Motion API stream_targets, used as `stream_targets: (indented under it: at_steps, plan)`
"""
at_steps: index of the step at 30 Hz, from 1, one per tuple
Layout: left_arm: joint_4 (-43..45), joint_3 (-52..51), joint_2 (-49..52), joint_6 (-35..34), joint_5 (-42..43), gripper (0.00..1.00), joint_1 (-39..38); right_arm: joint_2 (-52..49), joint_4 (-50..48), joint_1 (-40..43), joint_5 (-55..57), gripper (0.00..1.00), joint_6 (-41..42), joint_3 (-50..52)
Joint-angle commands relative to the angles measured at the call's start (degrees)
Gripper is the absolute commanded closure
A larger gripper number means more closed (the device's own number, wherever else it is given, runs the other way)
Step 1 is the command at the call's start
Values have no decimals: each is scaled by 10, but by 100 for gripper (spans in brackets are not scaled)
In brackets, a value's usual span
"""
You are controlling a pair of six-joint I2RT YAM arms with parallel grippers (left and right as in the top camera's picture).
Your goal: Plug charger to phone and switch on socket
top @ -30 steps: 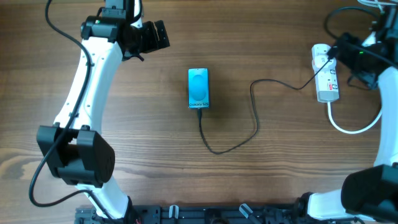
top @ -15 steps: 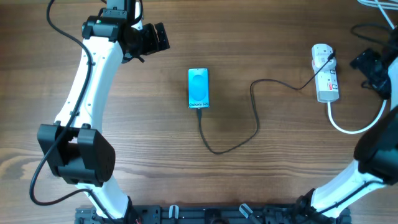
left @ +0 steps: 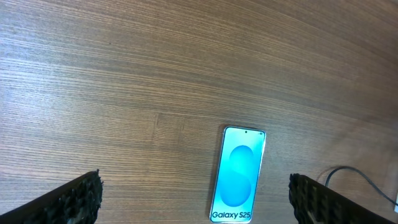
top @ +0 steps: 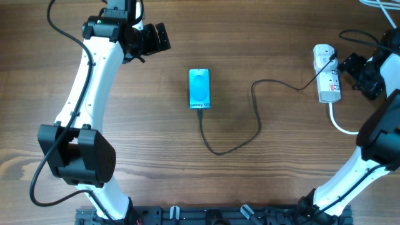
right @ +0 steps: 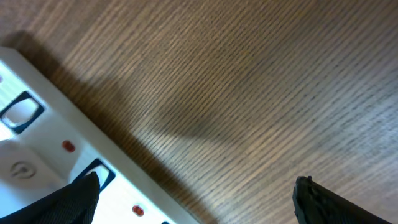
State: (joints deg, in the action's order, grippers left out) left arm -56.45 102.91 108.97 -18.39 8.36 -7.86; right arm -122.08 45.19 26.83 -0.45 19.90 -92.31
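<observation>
The phone (top: 199, 89) lies flat mid-table, cyan screen up; it also shows in the left wrist view (left: 239, 175). The thin black charger cable (top: 256, 115) runs from the phone's lower edge in a loop to its black connector, in a white charger plug seated in the white socket strip (top: 327, 74) at the right. My left gripper (top: 159, 37) is open and empty, up and left of the phone. My right gripper (top: 351, 65) is open and empty, just right of the strip. In the right wrist view the strip (right: 43, 149) with its rocker switches lies under the left finger.
The strip's thick white cable (top: 350, 128) curves down and right toward my right arm. Black cables hang near the top right corner. The rest of the view is bare wooden tabletop.
My right gripper swung away to the right from the socket strip, then came back left beside it. The left arm, phone and charger have not moved.
</observation>
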Motion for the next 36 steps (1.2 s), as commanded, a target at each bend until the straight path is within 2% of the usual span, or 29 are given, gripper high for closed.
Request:
stream_targets:
  at_steps: [1, 18, 25, 33, 36]
  plan:
    - [0, -2, 6, -5, -8, 0, -2, -22, -8, 1, -12, 0, 17, -9]
    - [0, -2, 6, -5, -8, 0, -2, -23, -17, 0, -35, 0, 11, -8]
    - [0, -2, 6, -5, -8, 0, -2, -23, -54, 0, -40, 0, 10, 33]
    - [0, -2, 6, -5, -8, 0, -2, -23, -51, 0, -43, 0, 10, 37]
    - [0, -2, 6, -5, -8, 0, -2, -23, -50, 0, -72, 1, -5, 37]
